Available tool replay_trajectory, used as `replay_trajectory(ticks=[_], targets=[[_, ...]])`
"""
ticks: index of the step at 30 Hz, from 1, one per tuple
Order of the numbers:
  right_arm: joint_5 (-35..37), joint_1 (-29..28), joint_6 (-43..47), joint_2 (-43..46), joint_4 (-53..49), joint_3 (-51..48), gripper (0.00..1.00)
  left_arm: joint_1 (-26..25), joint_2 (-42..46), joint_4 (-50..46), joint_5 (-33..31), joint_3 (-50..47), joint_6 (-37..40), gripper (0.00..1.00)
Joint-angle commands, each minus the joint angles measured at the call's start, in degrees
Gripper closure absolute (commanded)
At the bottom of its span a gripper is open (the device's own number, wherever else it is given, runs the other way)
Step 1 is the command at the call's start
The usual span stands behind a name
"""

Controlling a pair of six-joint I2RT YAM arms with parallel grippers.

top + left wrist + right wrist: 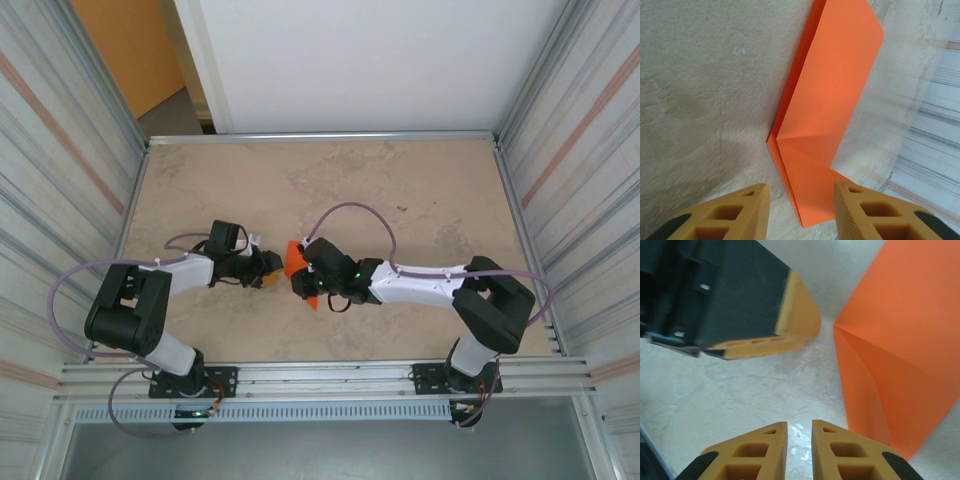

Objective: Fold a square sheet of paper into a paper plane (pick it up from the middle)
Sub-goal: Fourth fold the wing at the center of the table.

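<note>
The square sheet of paper is bright orange and lies folded on the table, with a diagonal crease and a pointed corner. In the top view the paper shows between the two wrists at the table's middle. My left gripper is open, and the sheet's near corner lies on the table between its fingertips, untouched. My right gripper is open by a narrow gap with bare table between the fingers. The paper lies just right of it. The left gripper's finger faces it closely.
The beige table has free room at the back and on both sides. Pale striped cloth-like walls and a rail bound it. A dull orange-brown panel stands beyond the far left corner.
</note>
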State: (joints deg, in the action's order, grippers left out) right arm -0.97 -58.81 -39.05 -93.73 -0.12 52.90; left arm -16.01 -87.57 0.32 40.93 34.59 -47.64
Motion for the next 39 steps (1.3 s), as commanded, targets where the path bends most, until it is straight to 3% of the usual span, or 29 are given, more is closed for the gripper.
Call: replay_trajectory(ticks=[1,24,33,39], targets=[[1.9,2.2,-3.7,-1.9,-2.4,-0.1,0.80,0.2,-0.3,0.5,1.4,0.1,1.1,0.60],[-9.6,7.1,-7.4,-10.8,5.4,-2.7,0.77,-1.4,-6.6,-0.6,5.0,4.2,5.4,0.62],[-9.6,7.4,-7.4,-11.0,5.3,-3.4,0.79,-1.5,-8.4,-2.4,3.2,5.8,7.0,0.65],[-9.3,7.5,-7.3,-10.8,5.0,-3.7,0.79,-1.4,-6.8,-6.0,-2.3,5.9,7.7,0.61]])
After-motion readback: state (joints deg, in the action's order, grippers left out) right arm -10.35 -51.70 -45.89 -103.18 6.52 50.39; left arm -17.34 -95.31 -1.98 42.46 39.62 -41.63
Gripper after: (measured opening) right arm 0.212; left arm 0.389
